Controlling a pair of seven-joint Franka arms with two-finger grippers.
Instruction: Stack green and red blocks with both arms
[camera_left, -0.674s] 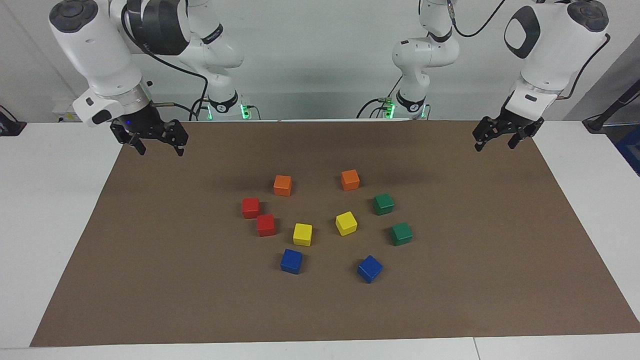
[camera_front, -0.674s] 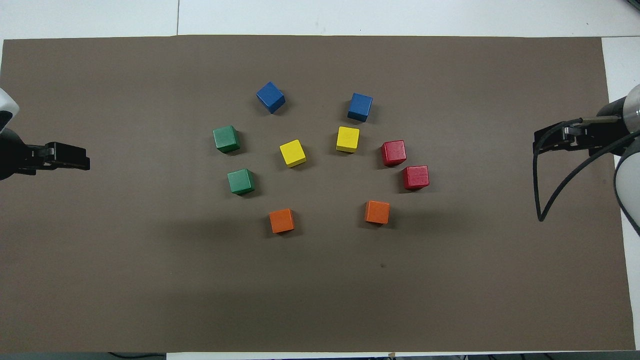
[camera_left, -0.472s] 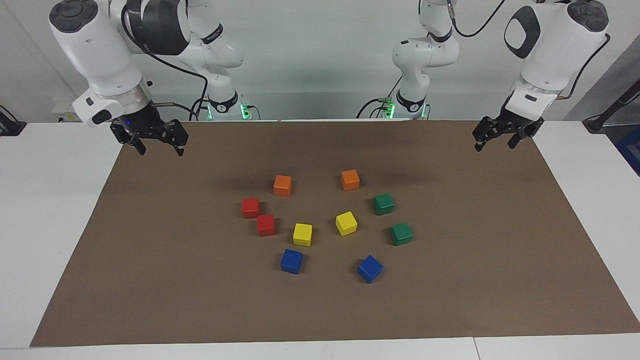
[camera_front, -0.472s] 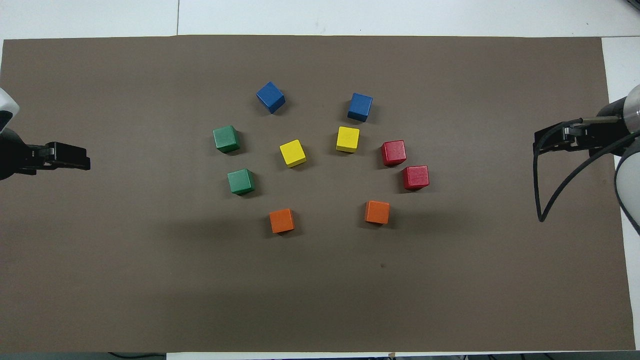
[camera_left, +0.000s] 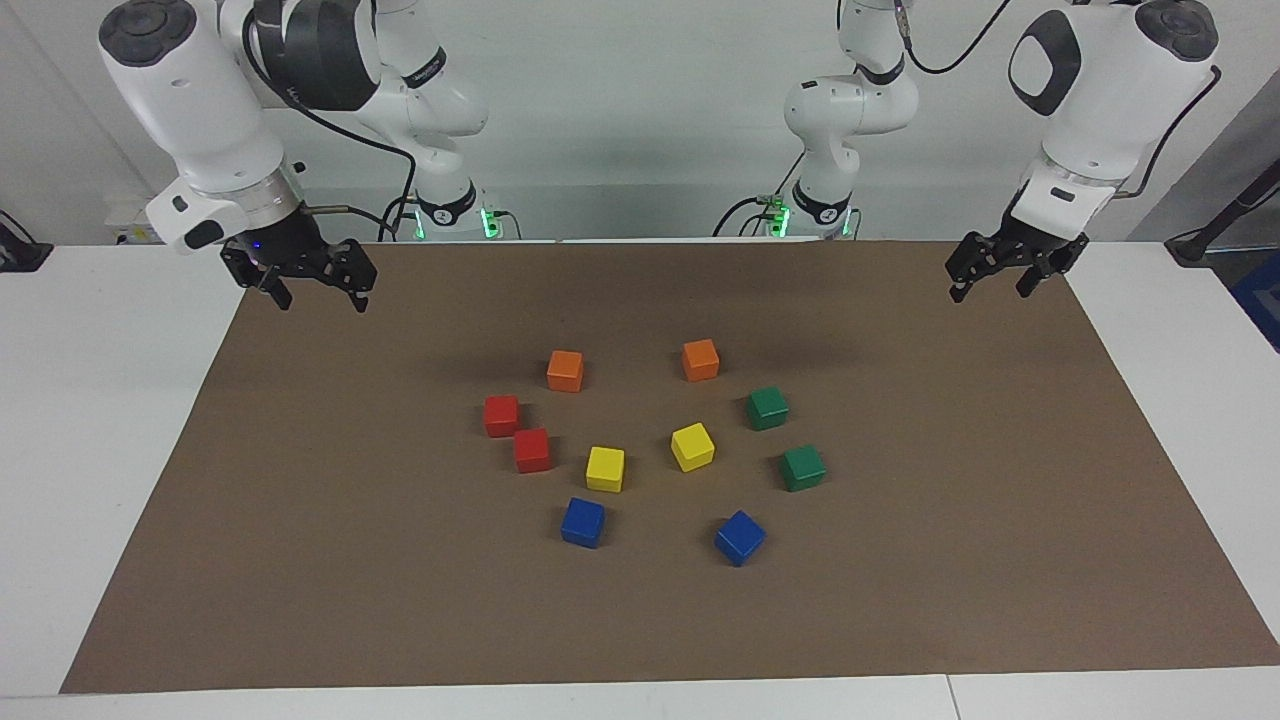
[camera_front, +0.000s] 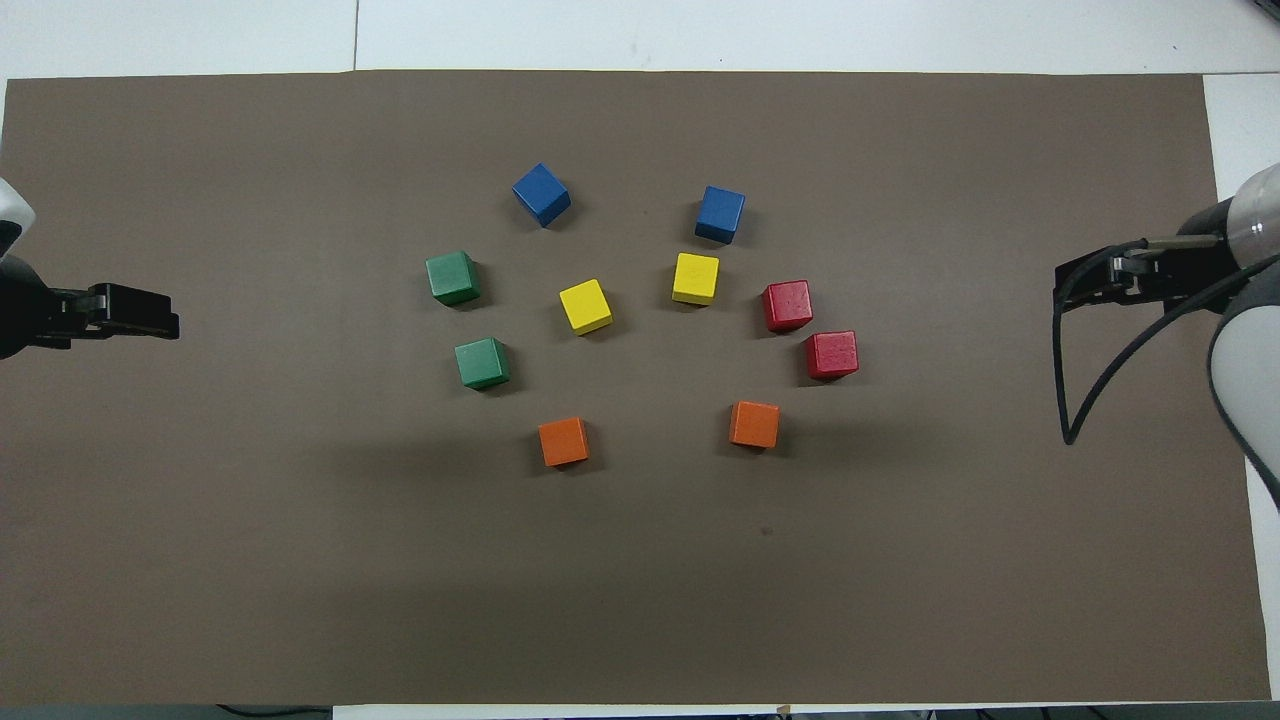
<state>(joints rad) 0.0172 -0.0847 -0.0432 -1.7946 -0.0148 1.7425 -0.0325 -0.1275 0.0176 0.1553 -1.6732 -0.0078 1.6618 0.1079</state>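
Observation:
Two green blocks lie apart on the brown mat toward the left arm's end: one (camera_left: 767, 408) (camera_front: 482, 363) nearer the robots, the other (camera_left: 803, 468) (camera_front: 453, 277) farther out. Two red blocks sit close together toward the right arm's end, one (camera_left: 502, 415) (camera_front: 832, 355) nearer the robots than the other (camera_left: 532, 450) (camera_front: 787, 305). My left gripper (camera_left: 990, 292) (camera_front: 150, 325) hangs open and empty over its end of the mat, well away from the blocks. Over the other end my right gripper (camera_left: 322, 300) (camera_front: 1075, 280) is also open and empty.
Among the task blocks on the mat (camera_left: 300, 560) are two orange cubes (camera_left: 565, 370) (camera_left: 700, 359) nearest the robots, two yellow cubes (camera_left: 605, 468) (camera_left: 692, 446) in the middle, and two blue cubes (camera_left: 583, 522) (camera_left: 739, 537) farthest out. White table surrounds the mat.
The right gripper has crept slightly inward over the mat. The left arm and all blocks are where they were.

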